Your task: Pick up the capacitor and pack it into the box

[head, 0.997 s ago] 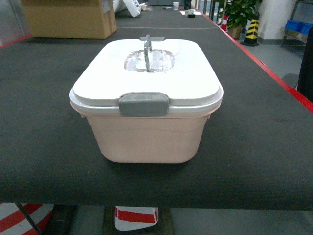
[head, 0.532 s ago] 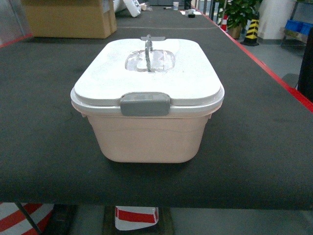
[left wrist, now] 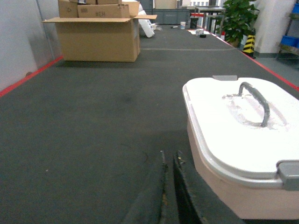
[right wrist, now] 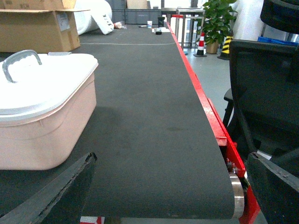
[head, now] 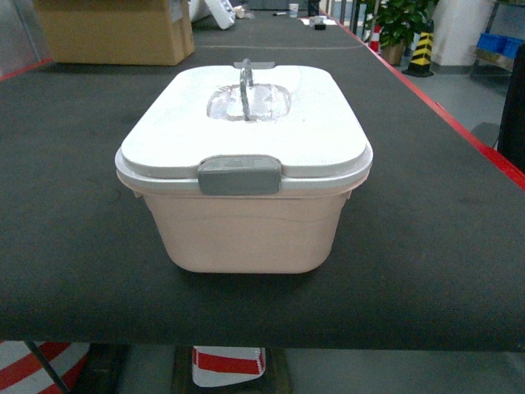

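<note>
My left gripper [left wrist: 169, 196] hangs low over the counter [left wrist: 93, 121], its jaws pressed together, with the box [left wrist: 243, 154] just to its right. The box's lid is latched and no capacitor shows, so I risk knocking the box aside. My right gripper [right wrist: 168, 196] is spread wide, box to its left.

Pale pink box [head: 246, 234], white lid [head: 246, 123], grey latch [head: 239, 175].

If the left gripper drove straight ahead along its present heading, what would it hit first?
Probably nothing close: the left gripper, fingers together, points along bare black table, passing left of the box. Depth is uncertain.
</note>
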Controlling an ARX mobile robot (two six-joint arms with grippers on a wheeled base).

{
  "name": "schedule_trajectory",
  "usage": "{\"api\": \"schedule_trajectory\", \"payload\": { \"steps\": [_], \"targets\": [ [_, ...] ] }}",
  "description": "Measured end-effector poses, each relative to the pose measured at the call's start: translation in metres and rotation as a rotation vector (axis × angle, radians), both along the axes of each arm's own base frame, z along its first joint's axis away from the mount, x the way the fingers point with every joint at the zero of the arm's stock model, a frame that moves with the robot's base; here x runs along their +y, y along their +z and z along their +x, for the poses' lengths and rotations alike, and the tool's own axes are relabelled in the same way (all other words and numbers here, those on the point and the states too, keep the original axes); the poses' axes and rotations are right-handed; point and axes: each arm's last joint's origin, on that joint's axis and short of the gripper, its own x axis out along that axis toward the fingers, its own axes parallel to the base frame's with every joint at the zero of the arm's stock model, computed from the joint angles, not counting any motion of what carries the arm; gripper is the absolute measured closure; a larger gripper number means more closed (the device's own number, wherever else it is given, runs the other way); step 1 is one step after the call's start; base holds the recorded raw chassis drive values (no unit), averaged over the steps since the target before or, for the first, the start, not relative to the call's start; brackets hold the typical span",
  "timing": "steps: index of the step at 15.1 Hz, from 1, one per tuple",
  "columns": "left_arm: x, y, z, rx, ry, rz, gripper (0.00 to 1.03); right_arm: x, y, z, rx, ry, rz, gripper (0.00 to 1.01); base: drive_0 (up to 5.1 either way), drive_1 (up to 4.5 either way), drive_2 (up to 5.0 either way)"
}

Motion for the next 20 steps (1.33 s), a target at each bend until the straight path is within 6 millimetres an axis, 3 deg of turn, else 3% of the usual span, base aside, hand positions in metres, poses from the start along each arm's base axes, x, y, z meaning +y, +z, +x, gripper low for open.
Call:
{"api": "schedule_trajectory", "payload": {
  "steps": [1,3,4,11,20],
  "targets": [
    [0.006,-0.008,-0.005,0.000,0.003,-0.003,1.01,0.000,0.000,0.000,0.000,0.000,0.000,0.03,0.0,0.00,0.0],
    [0.026,-0.040,-0.026,0.003,0.003,-0.003,1.01,0.000,0.000,0.000,0.000,0.000,0.000,0.03,0.0,0.00,0.0],
    [0.037,-0.046,-0.031,0.002,0.009,-0.004,1.01,0.000,0.000,0.000,0.000,0.000,0.000,0.03,0.0,0.00,0.0],
    [0.036,-0.062,-0.043,-0.006,-0.006,-0.006,1.01,0.000,0.000,0.000,0.000,0.000,0.000,0.03,0.0,0.00,0.0],
    [0.037,-0.065,-0.059,0.008,-0.001,-0.006,1.01,0.000,0.000,0.000,-0.001,0.000,0.000,0.03,0.0,0.00,0.0]
  ]
}}
